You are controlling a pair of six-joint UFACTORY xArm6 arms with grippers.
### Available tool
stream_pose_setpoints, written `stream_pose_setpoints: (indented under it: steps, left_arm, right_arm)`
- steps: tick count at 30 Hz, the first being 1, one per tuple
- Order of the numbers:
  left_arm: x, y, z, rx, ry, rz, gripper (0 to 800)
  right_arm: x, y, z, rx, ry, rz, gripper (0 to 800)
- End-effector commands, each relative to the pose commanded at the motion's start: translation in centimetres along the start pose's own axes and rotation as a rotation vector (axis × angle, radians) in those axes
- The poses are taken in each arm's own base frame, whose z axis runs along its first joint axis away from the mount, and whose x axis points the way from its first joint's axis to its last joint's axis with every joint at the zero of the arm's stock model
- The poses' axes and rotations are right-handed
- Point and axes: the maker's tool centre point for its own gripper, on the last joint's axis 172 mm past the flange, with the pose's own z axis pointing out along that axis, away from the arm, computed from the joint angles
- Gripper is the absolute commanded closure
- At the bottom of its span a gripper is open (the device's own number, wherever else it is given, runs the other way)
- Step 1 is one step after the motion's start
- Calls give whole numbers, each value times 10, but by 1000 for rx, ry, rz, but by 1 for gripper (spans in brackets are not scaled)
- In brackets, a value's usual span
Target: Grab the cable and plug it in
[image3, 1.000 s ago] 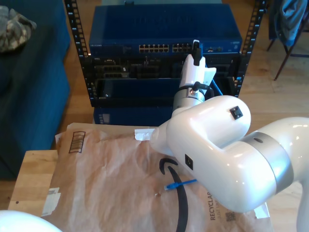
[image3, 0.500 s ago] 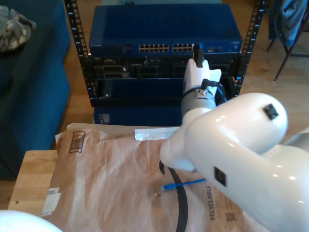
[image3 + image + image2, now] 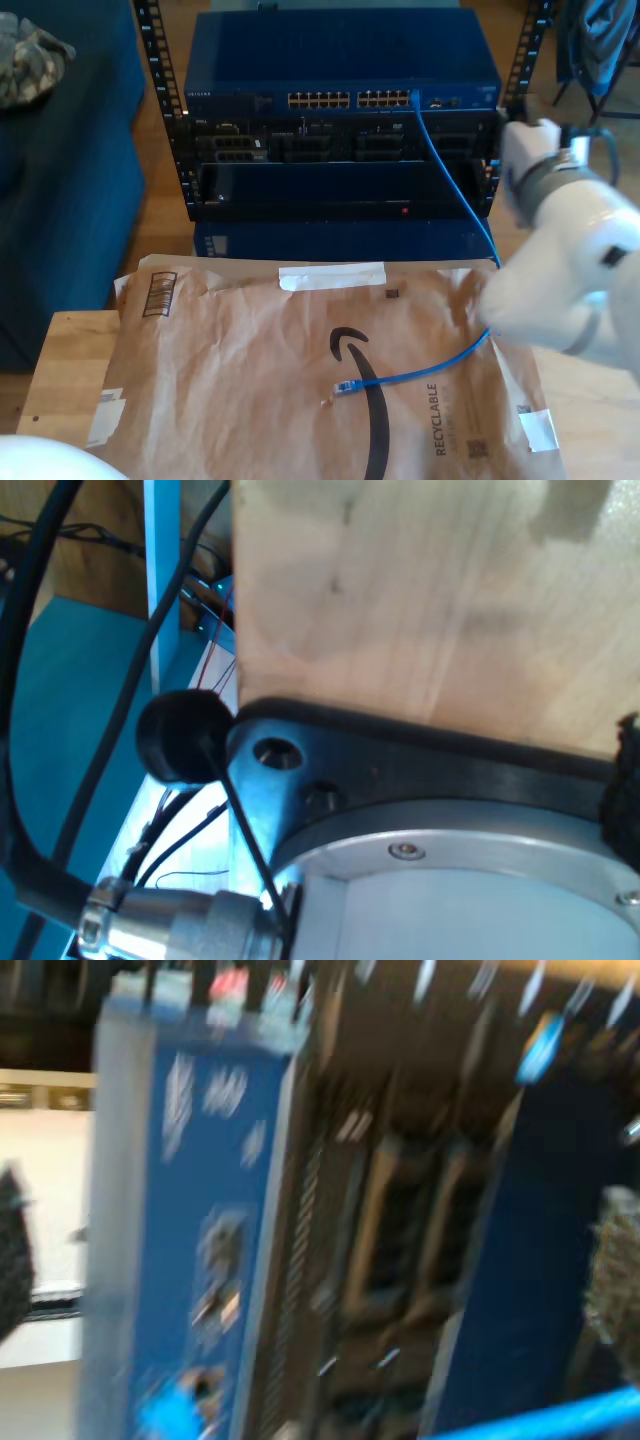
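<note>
In the exterior view, the cable (image 3: 455, 190) is seen running from a port at the top row of the blue switch (image 3: 340, 60), at about one o'clock from the picture's centre, down past the rack (image 3: 340, 150) and onto the brown paper mailer (image 3: 250, 370). Its free plug (image 3: 346, 386) is lying loose on the mailer at about six o'clock. A white arm (image 3: 565, 260), blurred, is being shown at three o'clock, apart from the cable; whether its claw is wide or narrow cannot be told.

In the first wrist view, pale smooth wood (image 3: 430, 600), a black plate and a brushed metal base (image 3: 460, 900) are being looked at; my first gripper's jaws are open.

In the second wrist view, heavily smeared blue and dark panels (image 3: 200, 1240) are being passed, with a bright-blue strip at five o'clock that is probably the cable.

As a judgement: the thin, springy cable is hanging slack beside the arm, so it could be snagged and the seated plug pulled out; the crinkled mailer could be dragged with it.
</note>
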Motion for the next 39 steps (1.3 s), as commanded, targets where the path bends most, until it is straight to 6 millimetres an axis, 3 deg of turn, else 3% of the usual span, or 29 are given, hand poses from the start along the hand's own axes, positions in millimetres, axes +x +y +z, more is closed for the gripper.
stream_pose_setpoints:
  steps: [6,11,16,18,21,27,28,29,32,37,39]
  left_arm:
    - [0,0,0,-1,0,-3,0]
    - [0,0,0,0,0,-2,0]
    - [0,0,0,0,0,-2,0]
    - [0,0,0,0,0,0,0]
    - [0,0,0,0,0,-2,0]
    - [0,0,0,-1,0,-3,0]
    - [0,0,0,-1,0,-3,0]
    - [0,0,0,0,0,-2,0]
    - [0,0,0,0,0,0,0]
    - [0,0,0,0,0,-2,0]
    - [0,0,0,-1,0,-1,0]
  right_arm:
    - [77,40,-27,-127,25,-8,3]
    - [137,112,-62,-295,7,-7,3]
    - [194,179,-113,-428,-20,-2,3]
    - [206,206,-130,-486,-39,-6,3]
    - [214,242,-158,-571,-78,4,3]
    - [208,325,-252,-848,-181,39,3]
    - [213,328,-261,-855,-165,68,3]
    - [215,328,-266,-858,-165,77,2]
    - [197,341,-277,-903,-243,78,2]
    - [167,389,-317,-1034,-356,37,2]
    - [154,399,-328,-1047,-379,82,2]
